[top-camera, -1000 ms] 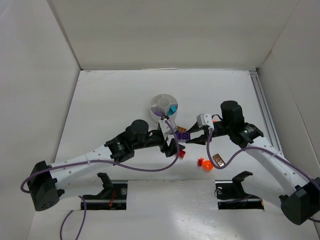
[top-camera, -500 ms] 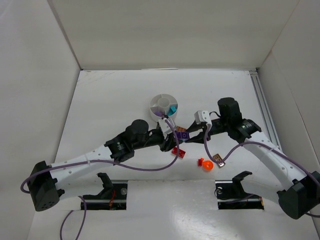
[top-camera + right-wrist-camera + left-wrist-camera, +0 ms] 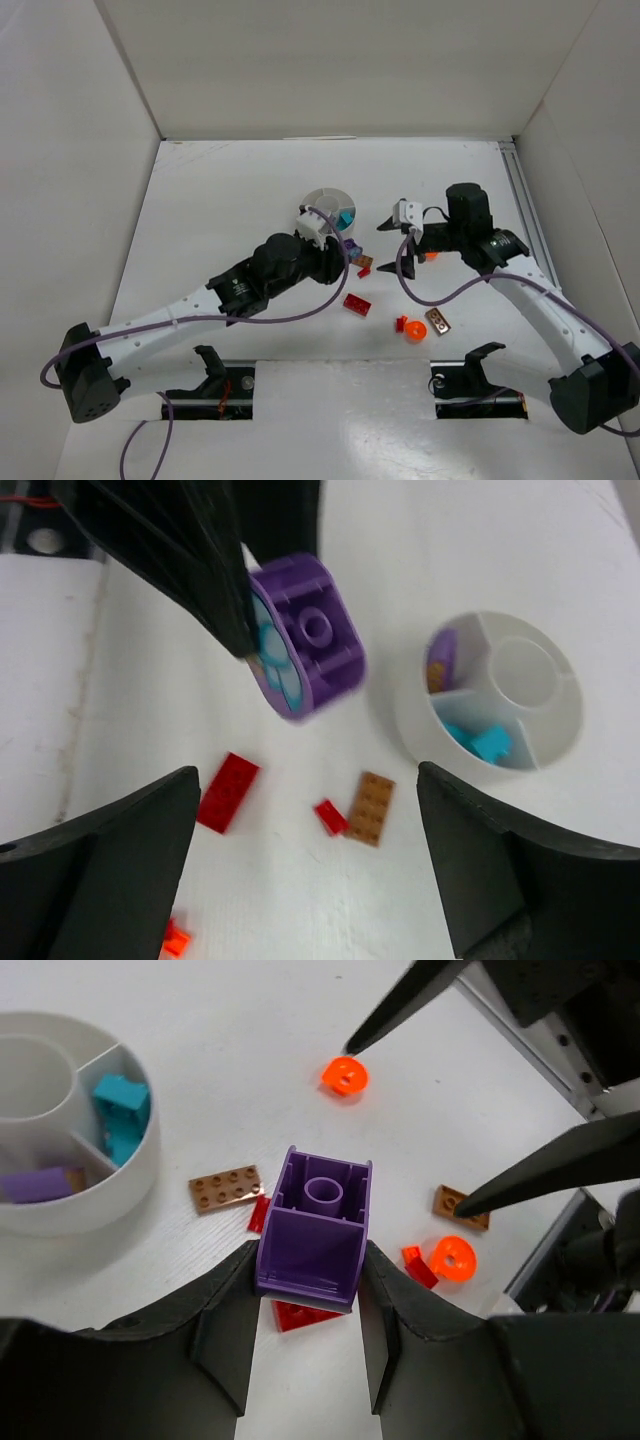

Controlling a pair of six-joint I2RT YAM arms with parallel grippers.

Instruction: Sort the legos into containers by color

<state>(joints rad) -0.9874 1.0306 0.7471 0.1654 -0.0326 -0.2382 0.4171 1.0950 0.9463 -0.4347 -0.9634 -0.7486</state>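
Note:
My left gripper [image 3: 310, 1260] is shut on a purple brick [image 3: 315, 1225], hollow underside toward the camera, and holds it above the table just right of the white dish [image 3: 120, 1185]. From above, the brick [image 3: 348, 245] hangs beside the dish [image 3: 325, 194]. Teal pieces [image 3: 120, 1110] lie in one wedge and a purple piece [image 3: 35, 1185] in another. My right gripper [image 3: 388, 247] stands open with nothing between its fingers, a little right of the brick [image 3: 305, 635]. Loose legos lie below: a brown plate [image 3: 372, 808], a small red piece [image 3: 330, 817] and a red brick [image 3: 228, 792].
Toward the near edge lie an orange round piece [image 3: 413, 330] and a brown piece [image 3: 438, 321]. Another orange round piece [image 3: 345, 1075] sits by the right gripper's finger. White walls enclose the table on three sides, and a metal rail [image 3: 525, 215] runs along the right.
The purple brick passed from the right gripper to the left. The right gripper opened and moved toward the far edge; the left gripper shut on the brick and carried it toward the dish.

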